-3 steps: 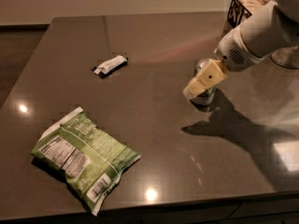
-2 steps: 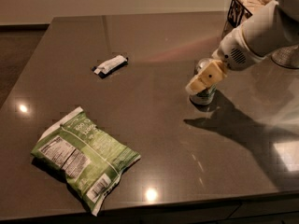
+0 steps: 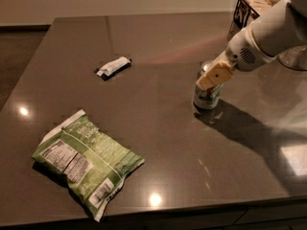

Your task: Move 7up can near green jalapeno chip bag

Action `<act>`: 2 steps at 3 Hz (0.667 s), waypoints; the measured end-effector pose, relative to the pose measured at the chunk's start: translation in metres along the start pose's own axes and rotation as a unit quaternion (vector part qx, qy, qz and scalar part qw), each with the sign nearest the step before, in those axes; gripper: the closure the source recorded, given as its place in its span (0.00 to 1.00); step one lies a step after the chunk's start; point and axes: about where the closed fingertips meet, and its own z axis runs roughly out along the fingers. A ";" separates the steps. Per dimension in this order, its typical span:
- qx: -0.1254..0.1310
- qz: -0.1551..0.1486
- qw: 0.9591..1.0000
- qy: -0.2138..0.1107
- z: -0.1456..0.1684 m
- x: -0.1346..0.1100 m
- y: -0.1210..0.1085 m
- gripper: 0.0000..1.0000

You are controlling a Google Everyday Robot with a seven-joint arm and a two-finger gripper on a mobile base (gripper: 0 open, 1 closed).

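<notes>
Reaching in from two o'clock, the white arm (image 3: 273, 32) sets the gripper (image 3: 213, 75) at the top of the 7up can (image 3: 207, 98), its tan tip lying across the can's upper part on the near side. Whether the gripper is spread around the can or already pinching it I cannot tell. The can stands upright on the dark table (image 3: 163, 143), at about three o'clock from the table's middle, and its base appears to rest on the surface, so I judge the step in hand to be the grasp, with the carry not yet begun. The green jalapeno chip bag (image 3: 86, 162) lies flat and crumpled at about eight o'clock, near the front edge and well apart from the can. The next move calls for a firm hold on the can, a small lift to clear the surface, and a carry toward eight o'clock across bare table, ending with the can set upright just beside the bag's three o'clock side rather than on it. The wrapped bar (image 3: 113, 66) at eleven o'clock lies off that line and should need no avoiding. Counted: one can, one chip bag, one small white-and-black bar, one wire basket (image 3: 252, 6) at one o'clock behind the arm, and one arm with one gripper.
</notes>
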 end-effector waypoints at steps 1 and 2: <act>-0.026 -0.017 0.999 -0.014 -0.004 -0.016 0.020 0.87; -0.067 -0.050 0.996 -0.031 -0.003 -0.041 0.057 1.00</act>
